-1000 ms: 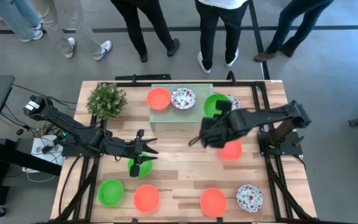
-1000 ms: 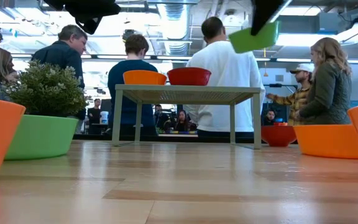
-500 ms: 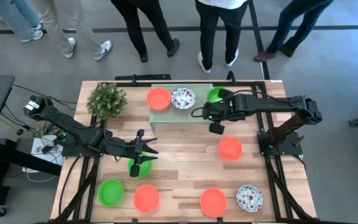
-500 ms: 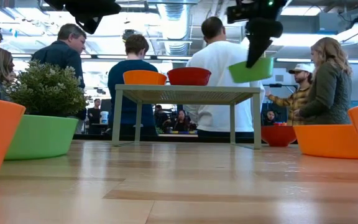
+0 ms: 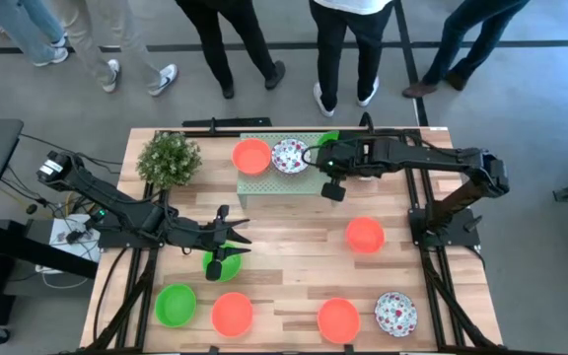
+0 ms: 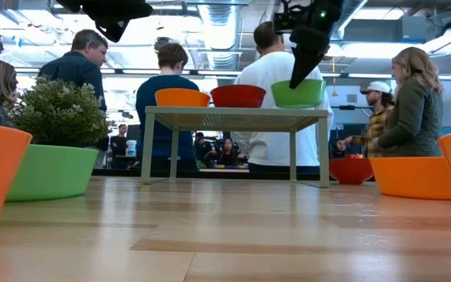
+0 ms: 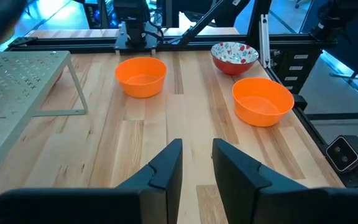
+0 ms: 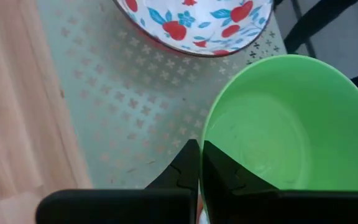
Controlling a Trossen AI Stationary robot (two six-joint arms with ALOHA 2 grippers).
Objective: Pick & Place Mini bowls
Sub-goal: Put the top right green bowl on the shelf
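gripping green bowl [image 8: 291,124] rim | right tool [image 8: 199,163] | over rack [image 8: 123,112]

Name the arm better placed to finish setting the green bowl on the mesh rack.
Right. The right gripper already pinches the green bowl by its rim over the rack, beside the floral bowl. The left gripper hangs over the table's middle, holding nothing.

A bushy potted plant [image 5: 169,158] sits at the surface's [image 5: 284,247] far left corner, a pale green mesh rack [image 5: 254,180] stands just beside it at the far edge, and several people [image 6: 281,86] (mostly backs turned) crowd beyond.
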